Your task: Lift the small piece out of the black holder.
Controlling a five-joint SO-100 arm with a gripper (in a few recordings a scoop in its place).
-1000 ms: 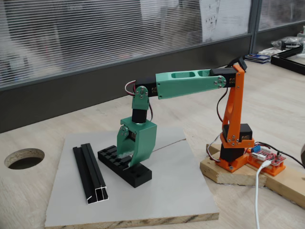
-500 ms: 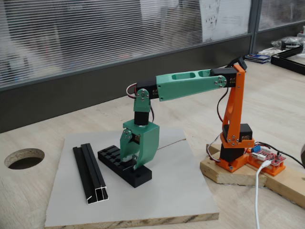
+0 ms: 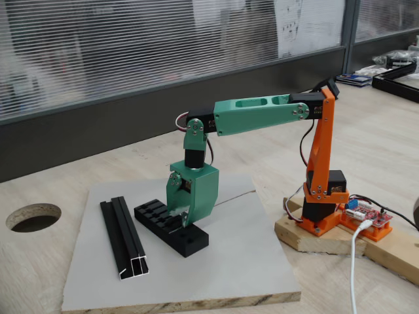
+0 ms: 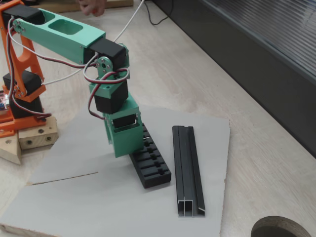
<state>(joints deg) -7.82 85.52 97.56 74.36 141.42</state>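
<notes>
The green gripper (image 3: 185, 221) points straight down over the middle of the black holder (image 3: 171, 227), its tips just above or touching the slotted top. Its jaws look partly open, though I cannot tell whether they hold anything; the small piece is too tiny to make out. The holder lies on a grey board (image 3: 222, 261) on the tabletop (image 3: 52, 261), beside a longer black channel rail (image 3: 122, 238).

The black holder (image 3: 171, 226) looks matt plastic, the channel rail (image 4: 187, 170) dark metal (bare silvery ends), on a smooth grey board (image 3: 229, 261) with raw wood edges.
</notes>
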